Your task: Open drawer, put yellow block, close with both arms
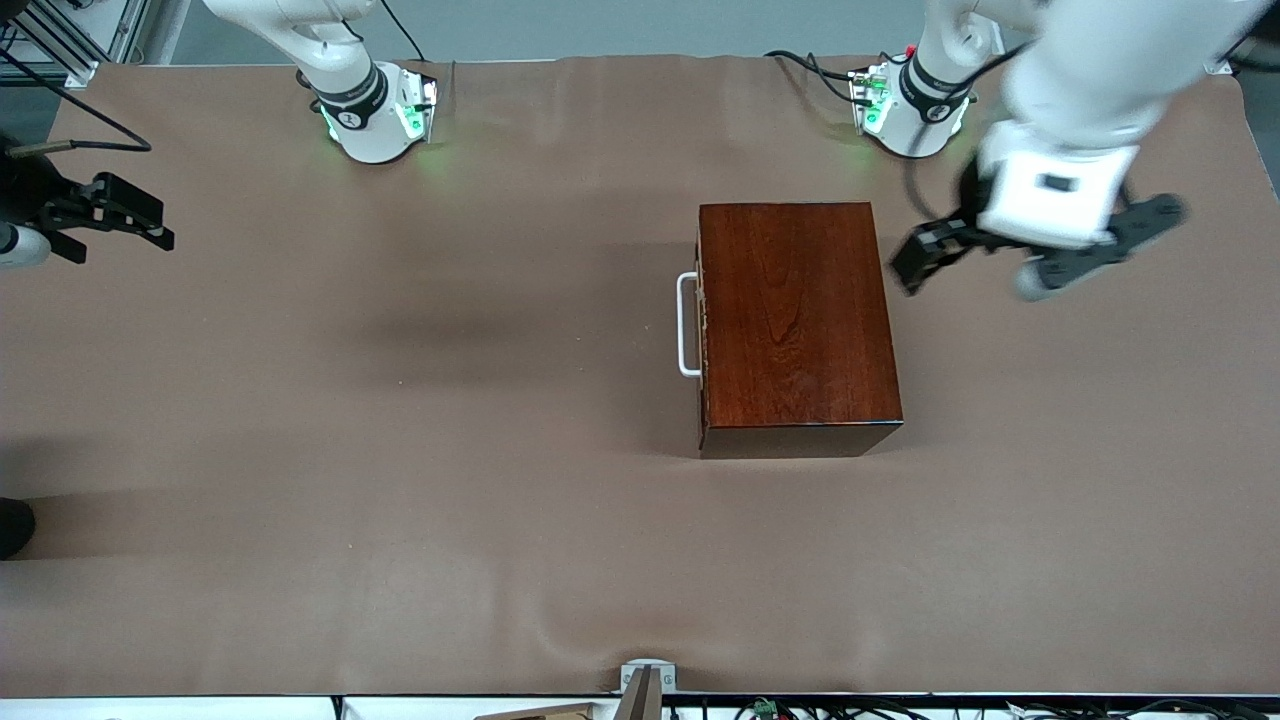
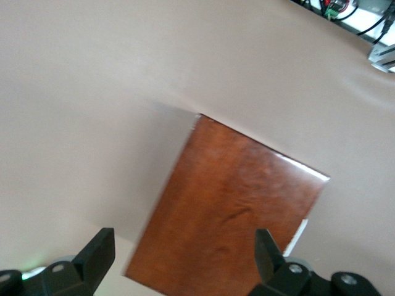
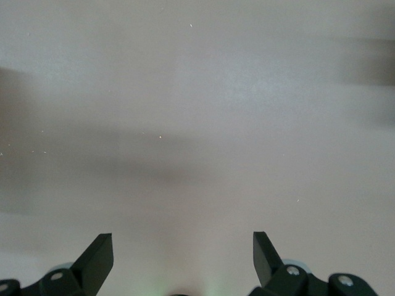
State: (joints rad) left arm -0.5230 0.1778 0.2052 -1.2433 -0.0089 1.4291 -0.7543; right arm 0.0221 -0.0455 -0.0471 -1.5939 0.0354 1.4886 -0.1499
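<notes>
While two arms and two grippers can be counted, only one wooden box (image 1: 797, 325) is seen on the brown table cover (image 1: 400, 450), and no yellow block is visible in any view. One drawer is fitted in the box and is pushed fully in, so that only its white handle (image 1: 686, 325) and a thin edge of its front are shown. The handle side is turned toward the right arm's end of the table. The box's long axis is laid from the robots' bases toward the front camera, and the handle bar runs along that same line. The box is placed toward the left arm's end of the table, roughly midway between the bases and the front camera.

The left gripper (image 1: 925, 255) is held in the air just beside the box, over bare cover at the left arm's end; its fingers (image 2: 99, 250) are spread wide and nothing is gripped. Its outline is smeared in the front view. In the left wrist view the box top (image 2: 231, 216) is blurred and cut off.

The right gripper (image 1: 120, 215) is held over the edge of the right arm's end of the table, and its arm is largely cut off there. Its fingers (image 3: 99, 253) are likewise spread wide and empty, with only bare cover below
</notes>
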